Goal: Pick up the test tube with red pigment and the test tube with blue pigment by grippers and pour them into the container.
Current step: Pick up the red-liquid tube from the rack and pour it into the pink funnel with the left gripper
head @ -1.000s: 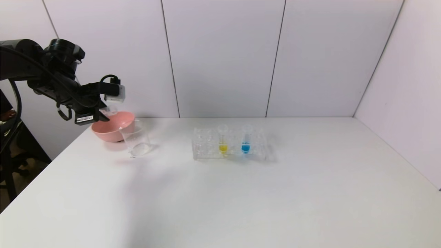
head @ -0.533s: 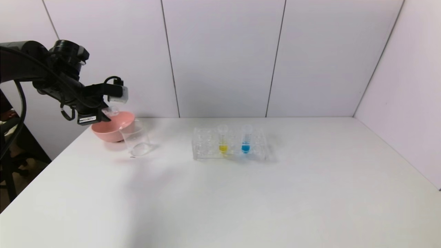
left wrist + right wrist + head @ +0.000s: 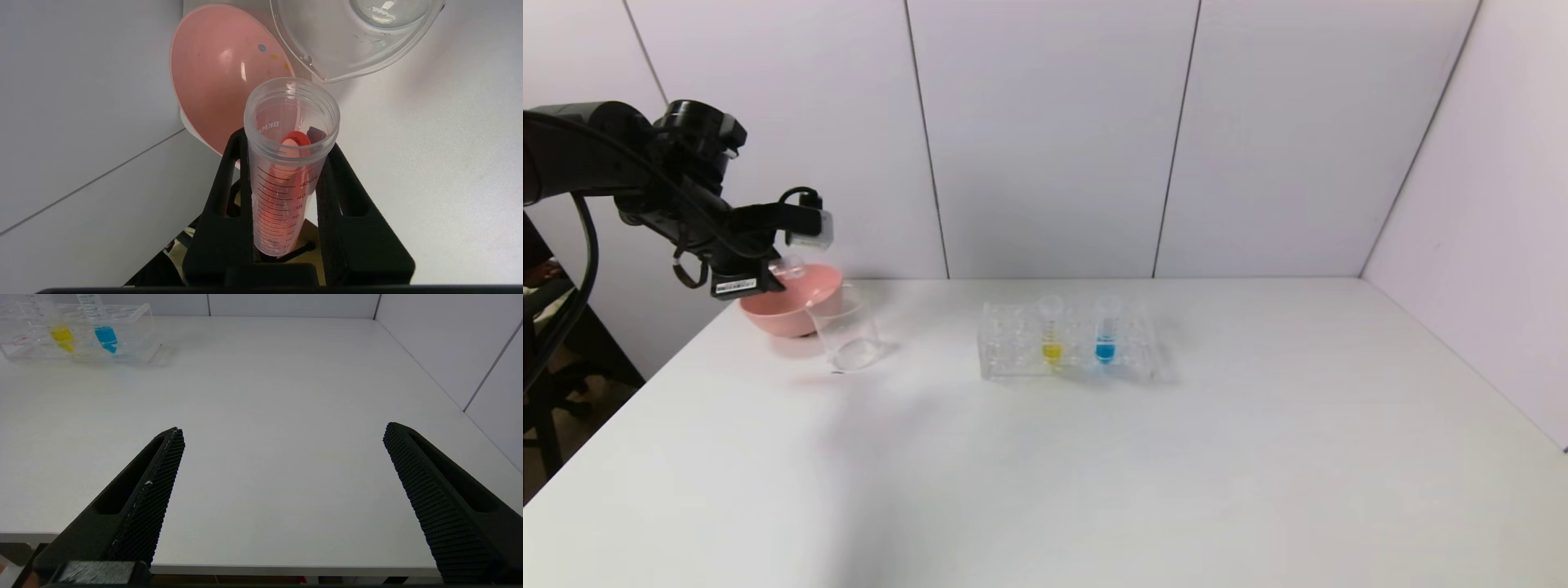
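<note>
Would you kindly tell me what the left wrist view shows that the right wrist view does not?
Only the left wrist view shows the left claw shut on the test tube with red pigment, lying tilted with its mouth towards the pink bowl and the container. Only the right wrist view shows the right claw, open and low by the table edge, plus the tube rack holding the test tube with blue pigment and a yellow tube. Both show the white table.
</note>
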